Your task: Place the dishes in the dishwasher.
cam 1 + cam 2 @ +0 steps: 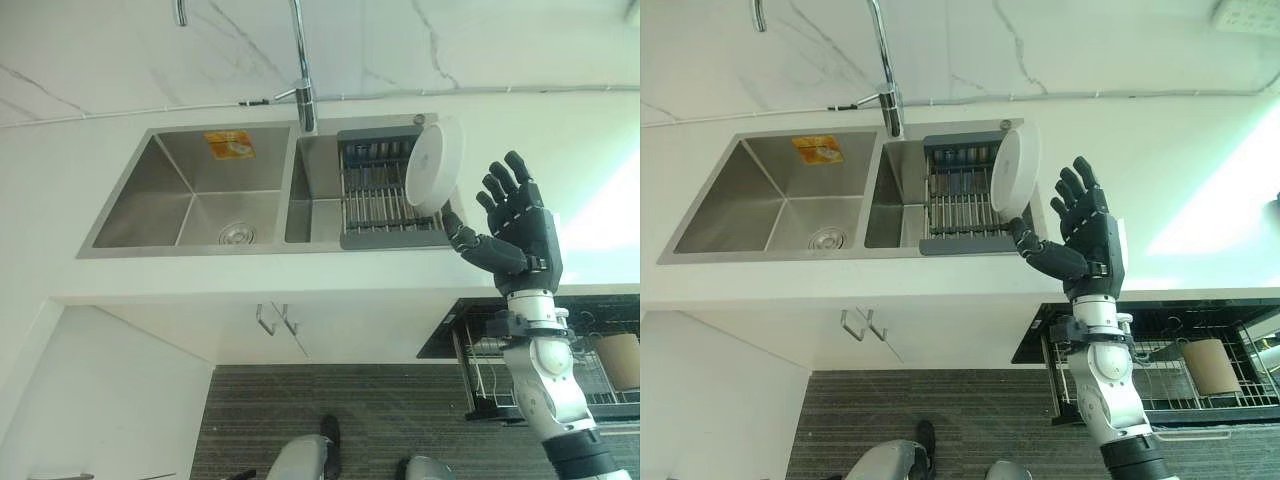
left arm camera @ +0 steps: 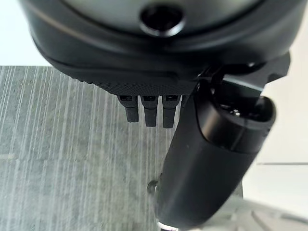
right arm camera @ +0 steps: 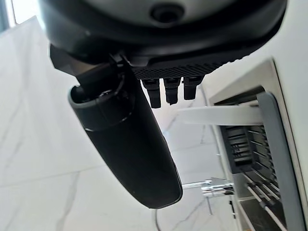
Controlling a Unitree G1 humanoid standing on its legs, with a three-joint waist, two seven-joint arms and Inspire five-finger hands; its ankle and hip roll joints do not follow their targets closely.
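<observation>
Right robot hand (image 1: 515,225) is raised over the surface (image 1: 540,130), just right of the sink (image 1: 190,190). Fingers (image 1: 505,180) are straight and spread wide apart; the thumb (image 1: 462,238) juts out toward the sink. Palm is empty, nothing clamped. The thumb tip sits just beside the lower edge of the plate (image 1: 433,165); contact cannot be confirmed from the head views. The right wrist view shows straight fingertips (image 3: 166,91) pointing at the plate's thin white edge, with a gap visible.

The plate is white and round, standing on edge at the right end of the rack (image 1: 385,190), which covers only the right part of the sink's right basin. It leans toward the sink's right rim.

The faucet (image 1: 302,90) rises from the back edge of the sink, at the divide between the basins. The left basin has a drain (image 1: 236,235) and an orange sticker (image 1: 230,144) on its back wall.

The dishwasher basket (image 1: 1200,375) is pulled out below the surface, below and to the right of the sink, with a brown cup-like item (image 1: 1210,365) lying in it.

Left robot hand (image 2: 159,86) hangs over the striped floor (image 2: 62,159), fingers relaxed and apart, holding nothing.
</observation>
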